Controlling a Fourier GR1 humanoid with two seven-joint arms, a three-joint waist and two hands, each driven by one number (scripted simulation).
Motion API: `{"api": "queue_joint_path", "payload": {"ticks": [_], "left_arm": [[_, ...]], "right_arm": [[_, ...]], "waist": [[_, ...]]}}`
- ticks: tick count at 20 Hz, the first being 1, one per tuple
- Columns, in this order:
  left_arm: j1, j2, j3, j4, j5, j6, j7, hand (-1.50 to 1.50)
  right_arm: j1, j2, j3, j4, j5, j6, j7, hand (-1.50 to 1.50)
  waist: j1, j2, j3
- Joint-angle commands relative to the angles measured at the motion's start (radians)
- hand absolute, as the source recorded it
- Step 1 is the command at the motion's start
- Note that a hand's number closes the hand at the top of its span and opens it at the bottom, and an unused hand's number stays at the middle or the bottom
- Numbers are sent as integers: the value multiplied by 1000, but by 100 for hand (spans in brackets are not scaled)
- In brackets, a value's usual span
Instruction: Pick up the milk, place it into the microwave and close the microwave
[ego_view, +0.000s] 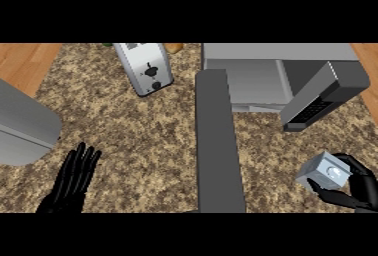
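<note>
The milk (325, 172) is a small grey-white carton, tilted, at the lower right of the head view. My right hand (357, 187) is curled round it, fingers above and thumb below. The microwave (277, 65) sits at the upper right with its cavity showing. Its door (322, 96) hangs open, swung out straight to the front from its left side. The carton is well to the right of the door. My left hand (71, 182) rests open at the lower left, fingers straight and pointing up.
A silver toaster (146, 67) lies at the upper middle. The open microwave door, a grey bar (218, 145), runs down the middle of the speckled counter (125, 125). A large grey rounded body (22, 125) fills the left edge. Wooden floor shows at both upper corners.
</note>
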Motion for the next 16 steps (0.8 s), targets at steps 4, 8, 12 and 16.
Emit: {"api": "queue_joint_path", "payload": {"ticks": [4,8,12,16], "left_arm": [[44,-22,-28,3,-30,-18,-47,-150],[9,5,29,-27,26,-30,2,-150],[1,26,83,70,49,-89,-72,-150],[12,8,65,25,20,-51,-28,-150]], "right_arm": [[-114,84,38,126,78,-229,-36,150],[-132,214,25,146,92,-446,6,150],[-163,236,1,195,50,-377,-126,150],[-194,229,15,159,18,-241,-90,150]], "waist": [[5,3,5],[5,4,5],[3,6,5],[-3,2,5]]}}
